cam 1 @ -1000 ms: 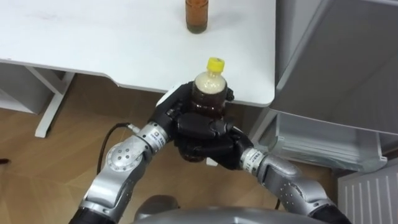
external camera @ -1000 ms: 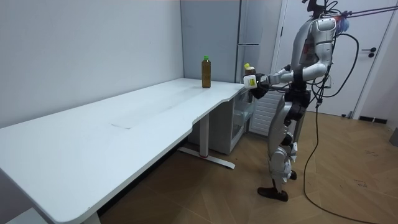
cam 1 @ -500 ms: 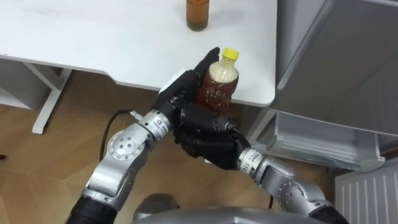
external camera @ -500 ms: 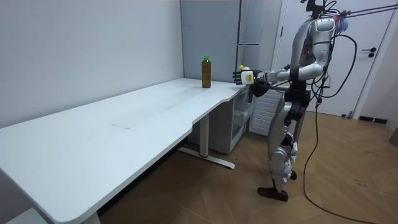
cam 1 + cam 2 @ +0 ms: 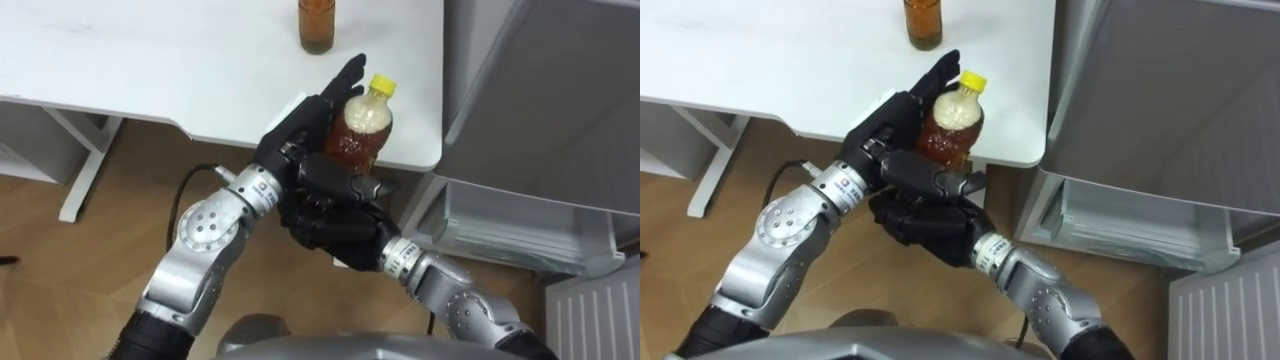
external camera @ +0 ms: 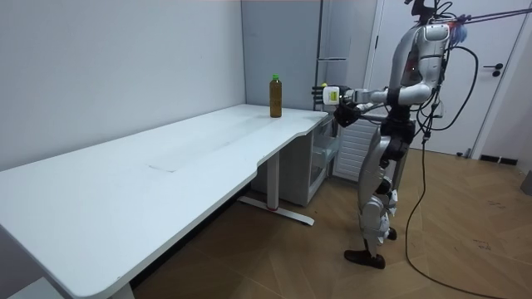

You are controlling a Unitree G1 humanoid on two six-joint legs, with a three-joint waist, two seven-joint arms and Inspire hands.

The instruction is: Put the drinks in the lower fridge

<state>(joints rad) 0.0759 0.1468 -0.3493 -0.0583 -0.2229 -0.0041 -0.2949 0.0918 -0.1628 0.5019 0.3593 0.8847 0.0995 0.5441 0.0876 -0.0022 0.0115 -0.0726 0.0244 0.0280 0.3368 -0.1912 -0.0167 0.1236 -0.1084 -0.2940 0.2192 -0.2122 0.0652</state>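
White table (image 6: 166,166): long, runs from the near foreground to the back wall. Its far corner sits just beside the fridge (image 6: 332,41).

Fridge: tall, grey. The upper door is closed. The lower compartment (image 5: 505,225) is open, with the white inside showing at the right of the eye views.

Wood floor (image 5: 80,270) under and around the table.

Robot: stands upright on the floor at the table's far corner, next to the fridge. Both arms are held out forward at chest height, over the table's edge.

Green-capped bottle (image 5: 317,25): brown drink, upright on the table near that corner, well apart from both hands.

Yellow-capped bottle (image 5: 360,135): dark drink with a pale band under the cap, tilted slightly toward the fridge. It is held in the air above the table's edge and corner, between the two hands, and is not in the fridge.

Right hand (image 5: 330,205): comes up from below. Its fingers are wrapped round the lower half of the yellow-capped bottle in a firm clasp.

Left hand (image 5: 300,125): its fingers are straight and stretched upward, lying flat along the bottle's left side and not curled round it. The fingertips reach about level with the cap.
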